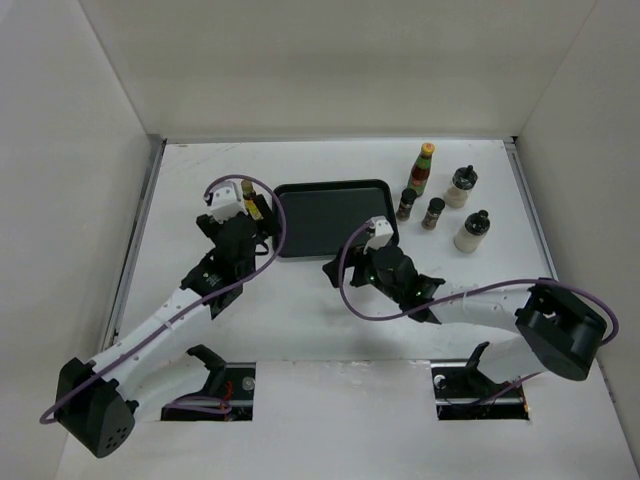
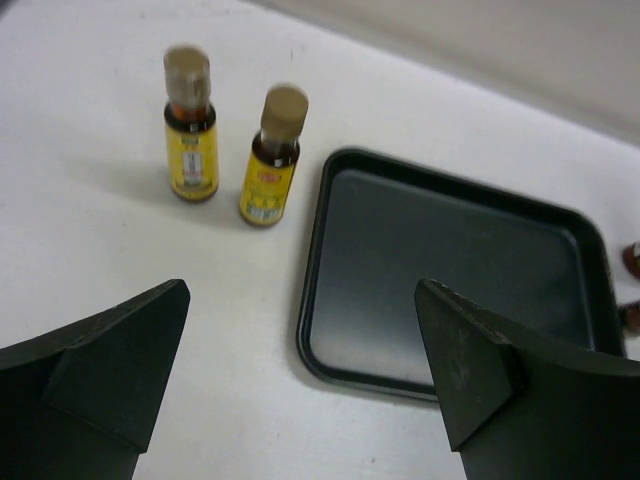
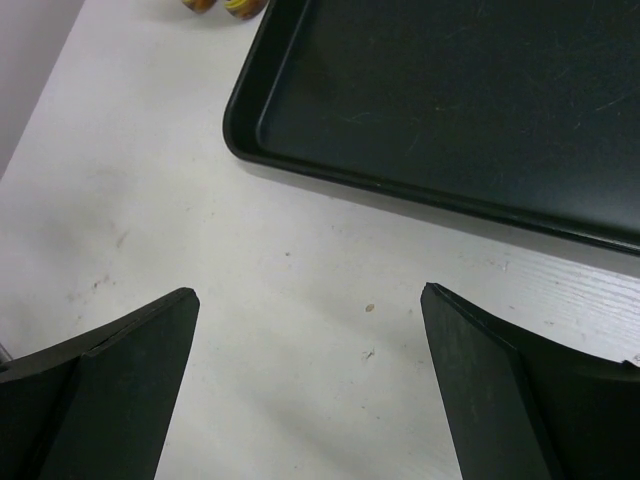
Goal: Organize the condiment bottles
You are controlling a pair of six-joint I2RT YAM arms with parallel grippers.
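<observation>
Step in hand, as I judge it: left gripper [image 2: 300,300] is lining up on the yellow-amber bottles [image 2: 272,155], both standing upright just left of the tray [image 2: 450,260]. It should be straddling the one nearer the tray low on its body, nudging neither neighbour nor rim. Its jaws are gaping wide, holding and touching nothing. Right gripper [image 3: 310,295] is hovering off the tray's near edge, likewise spread and empty. Five other bottles [image 1: 434,213] are standing right of the tray.

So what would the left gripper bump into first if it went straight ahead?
Probably the left rim of the black tray, straight ahead of the open left gripper; a yellow bottle stands just left of it. Depth is unclear.
</observation>
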